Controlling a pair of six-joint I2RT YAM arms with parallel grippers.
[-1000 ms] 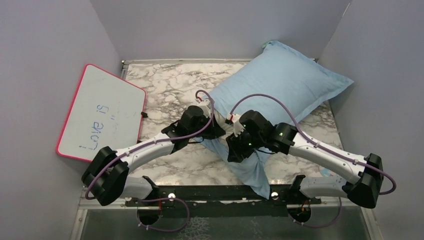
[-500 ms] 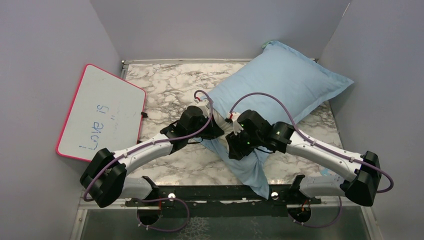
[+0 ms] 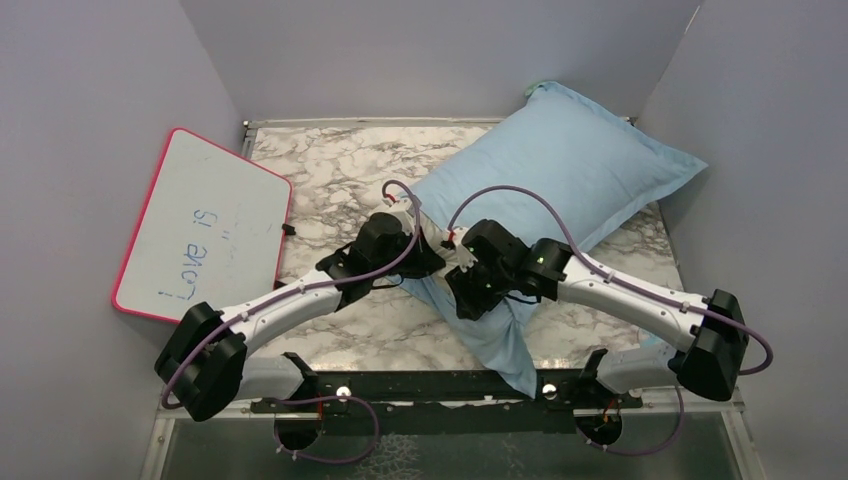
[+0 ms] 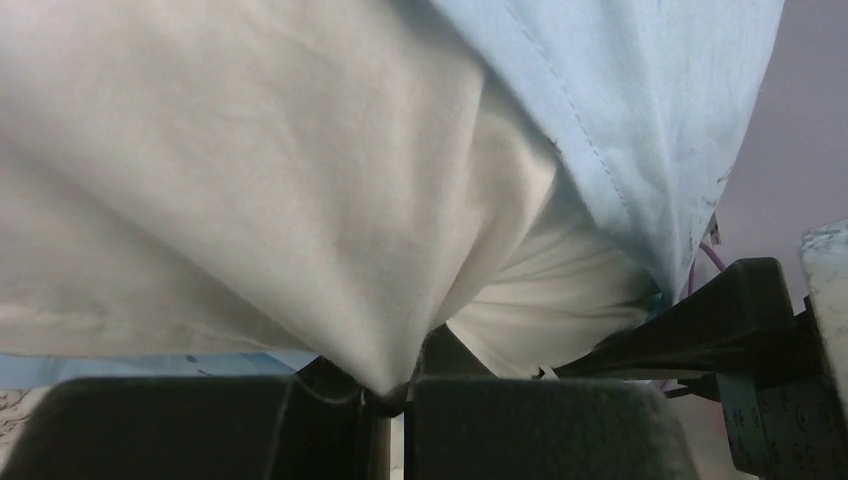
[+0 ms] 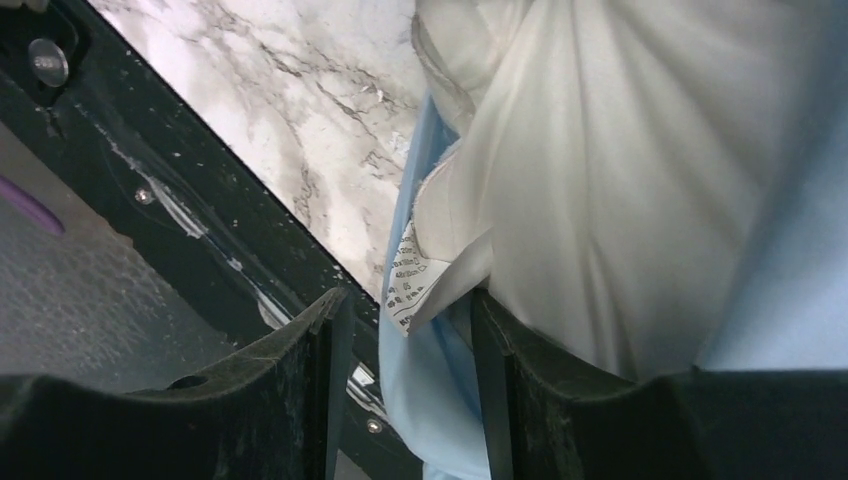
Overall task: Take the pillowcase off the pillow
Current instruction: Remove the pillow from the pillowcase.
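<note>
Pinching creased cream pillow (image 4: 250,180) fabric, left gripper (image 4: 392,405) is clenched; right gripper (image 5: 408,330) gapes around its tagged corner.

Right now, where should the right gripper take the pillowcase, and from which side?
Likely best is the loose blue hem of the pillowcase at its open near end, approached from the near edge of the table. It hangs free beside the pillow's bared corner, between the right gripper's open jaws, while the left gripper pinches the pillow.
</note>
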